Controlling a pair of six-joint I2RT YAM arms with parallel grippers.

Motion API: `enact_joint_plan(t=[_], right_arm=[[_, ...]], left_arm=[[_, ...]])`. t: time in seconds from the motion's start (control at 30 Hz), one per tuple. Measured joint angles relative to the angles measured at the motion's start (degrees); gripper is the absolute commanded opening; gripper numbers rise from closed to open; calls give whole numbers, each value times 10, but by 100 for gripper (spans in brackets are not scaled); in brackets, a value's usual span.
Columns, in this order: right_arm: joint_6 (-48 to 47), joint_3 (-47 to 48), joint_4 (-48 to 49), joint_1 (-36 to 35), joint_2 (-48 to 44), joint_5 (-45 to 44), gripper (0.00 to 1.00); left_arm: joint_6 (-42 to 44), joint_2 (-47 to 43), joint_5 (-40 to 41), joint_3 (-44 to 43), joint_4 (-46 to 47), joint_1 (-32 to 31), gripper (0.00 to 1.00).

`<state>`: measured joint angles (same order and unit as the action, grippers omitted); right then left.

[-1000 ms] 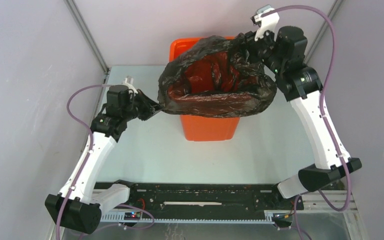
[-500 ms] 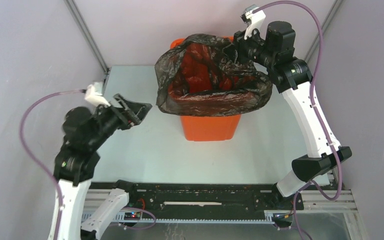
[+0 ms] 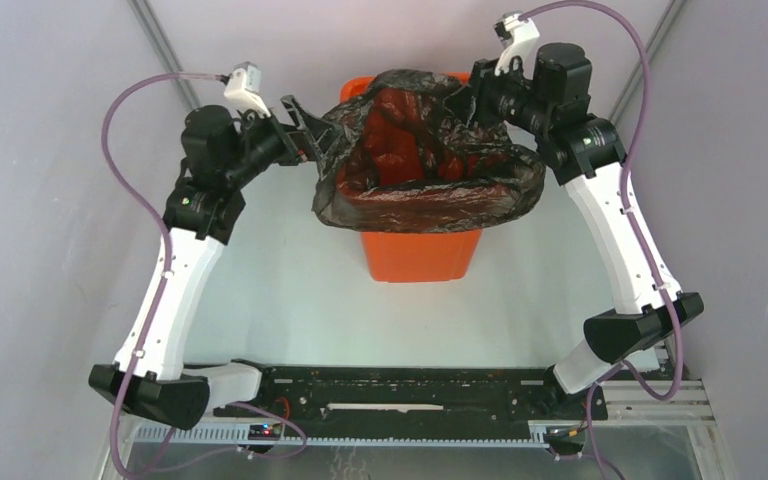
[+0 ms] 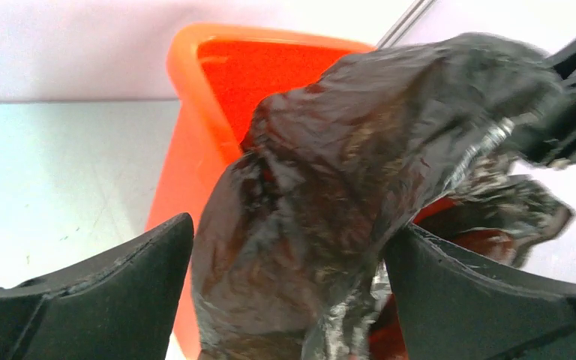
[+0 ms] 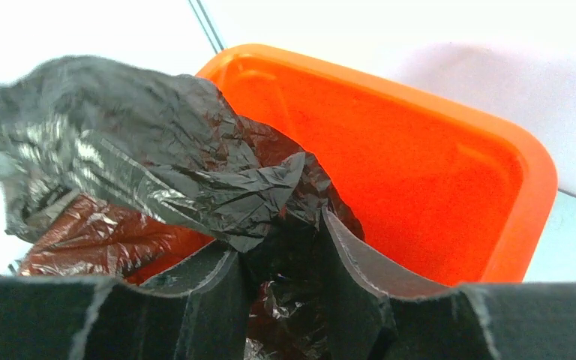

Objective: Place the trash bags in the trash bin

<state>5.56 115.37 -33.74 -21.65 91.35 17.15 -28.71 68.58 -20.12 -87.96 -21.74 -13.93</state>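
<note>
Half a second ago the left gripper (image 3: pixel 312 135) was held high, well to the left of the bin (image 3: pixel 420 255). Now it is up at the bin's far left corner, with its jaws apart and a fold of the bag (image 3: pixel 430 190) between them. The right gripper (image 3: pixel 480 85) stays part open around the bag's edge at the bin's far right corner, and the bag lies open over the bin's mouth, so I judge a hold is near.

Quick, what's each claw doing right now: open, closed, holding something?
Left gripper: open, straddling the trash bag, not clamped on it.
Right gripper: part open, around a fold of the trash bag.
</note>
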Motion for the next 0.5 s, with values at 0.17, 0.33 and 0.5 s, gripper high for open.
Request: enact_joint_plan(t=[0.17,0.33,0.5], right_arm=[[36,32,-3,25,9,25,44],[70,93,-19,48,33,38,56],[129,141,-61,94,50,48,73]], left_arm=[[13,18,5,19,20,-1,62],[-10,32,-8,14,72,-2,26],[-35,76,-10,5,84,-2,19]])
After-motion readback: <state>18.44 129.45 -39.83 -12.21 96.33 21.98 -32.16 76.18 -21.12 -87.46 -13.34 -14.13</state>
